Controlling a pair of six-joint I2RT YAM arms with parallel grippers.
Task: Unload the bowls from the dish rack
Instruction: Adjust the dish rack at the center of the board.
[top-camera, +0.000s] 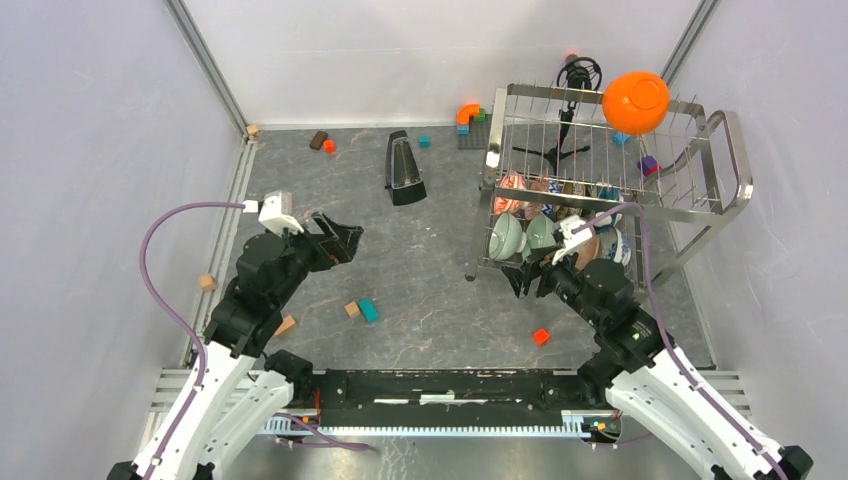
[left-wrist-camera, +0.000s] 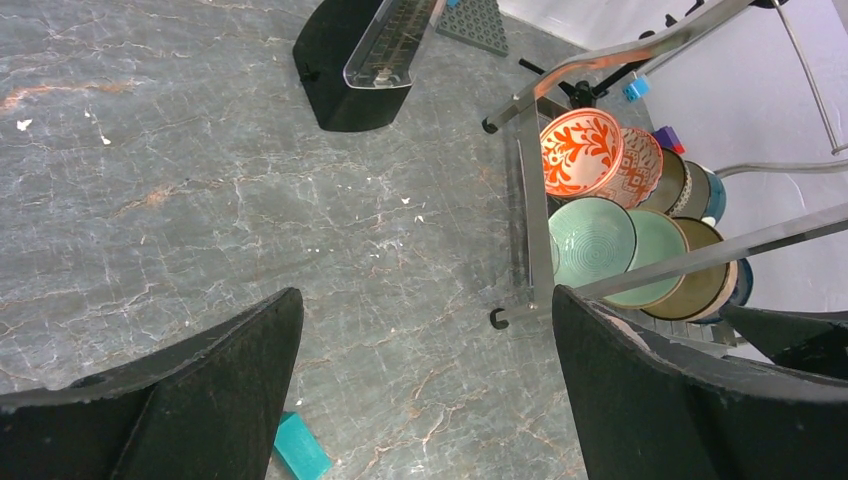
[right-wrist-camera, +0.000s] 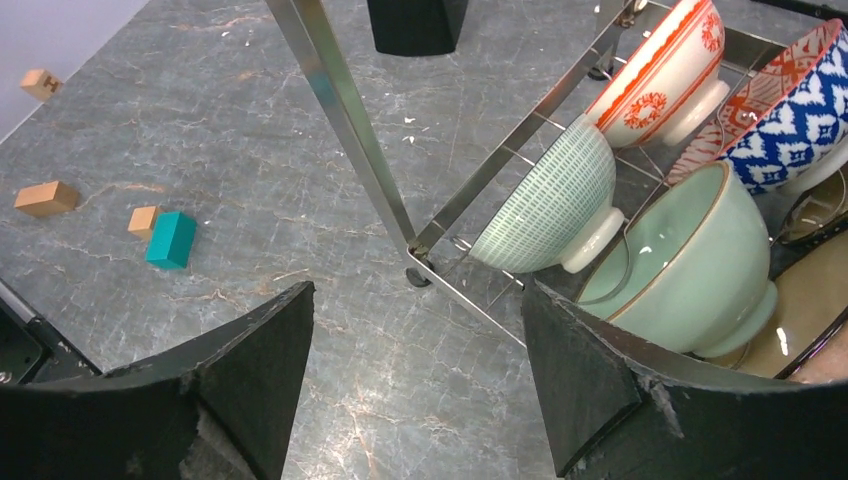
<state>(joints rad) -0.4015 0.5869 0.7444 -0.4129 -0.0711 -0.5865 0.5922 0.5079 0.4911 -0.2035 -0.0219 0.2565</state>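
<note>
At the near corner of the shiny steel wire dish rack (right-wrist-camera: 340, 100), the right gripper (right-wrist-camera: 415, 300) stands jaws apart beside a pale green ribbed bowl (right-wrist-camera: 545, 195). The left gripper (left-wrist-camera: 428, 300) gapes wide.

The left end effector (left-wrist-camera: 425, 300) is hanging over the grey bench (left-wrist-camera: 200, 200), its fingers (left-wrist-camera: 200, 400) standing wide apart. At the right, the dish rack (left-wrist-camera: 535, 225) is holding a red-and-white bowl (left-wrist-camera: 580, 150) and a pale green bowl (left-wrist-camera: 592, 240) on edge. A teal block (left-wrist-camera: 300, 448) is lying beside the left-hand finger.

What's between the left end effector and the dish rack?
Only bare tabletop separates the left end effector from the dish rack, as seen in the top view.
</note>
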